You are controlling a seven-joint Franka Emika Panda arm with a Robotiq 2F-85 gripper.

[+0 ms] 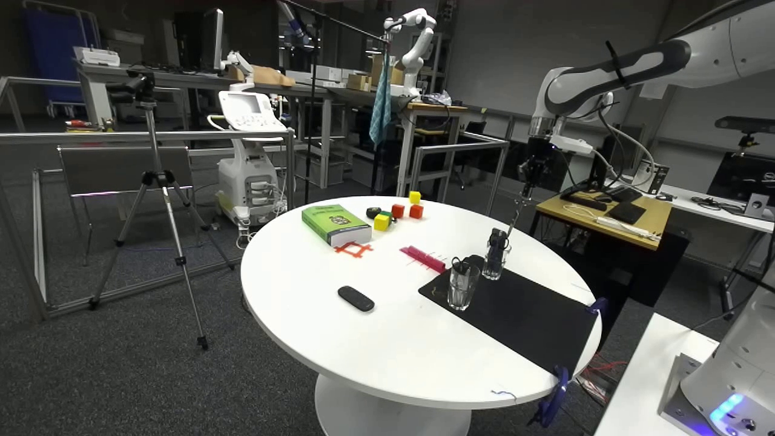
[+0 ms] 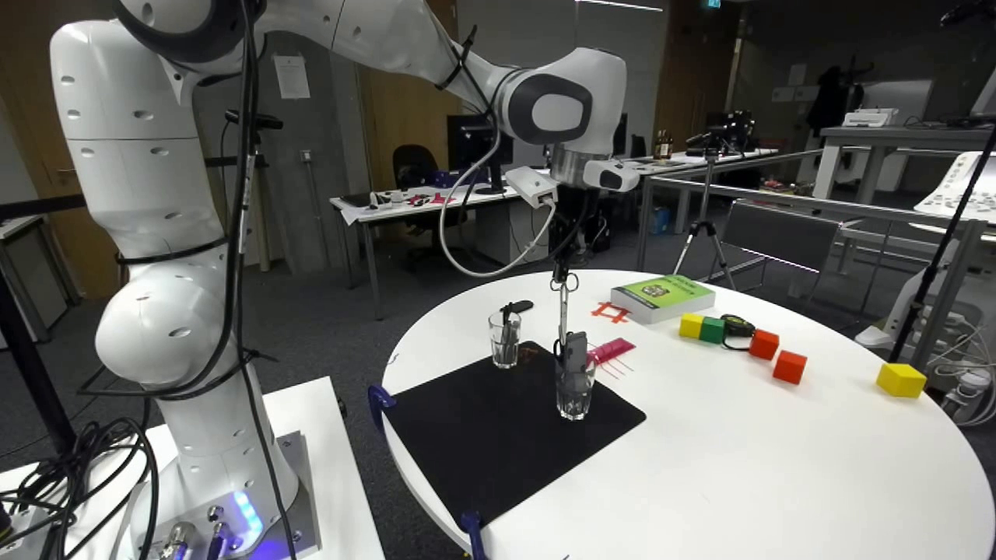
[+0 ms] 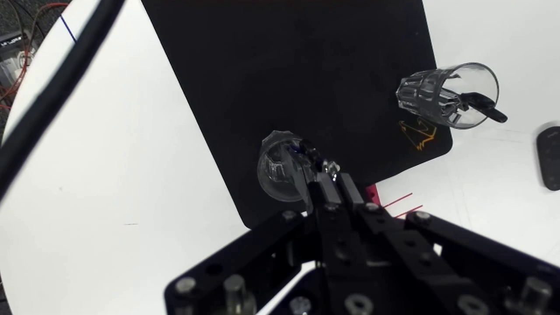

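Note:
My gripper (image 2: 560,271) points down over the round table, its fingers (image 3: 328,188) almost together on a silver scissor-like tool (image 2: 563,307) with ring handles. In both exterior views the tool hangs below the fingertips. Its lower end meets the mouth of a clear glass (image 2: 574,398); how far inside it reaches I cannot tell. Dark grey and black handles (image 1: 497,238) stick up from that same glass. A second glass (image 3: 442,96) with black-handled items inside stands apart from it. Both glasses are upright on a black mat (image 3: 328,65).
Blue clamps (image 1: 554,393) grip the table edge by the mat. A pink bar (image 1: 422,258), a black oblong object (image 1: 356,298), a green book (image 1: 336,224), and several red, yellow (image 2: 901,380) and green blocks lie around the white tabletop (image 1: 387,345).

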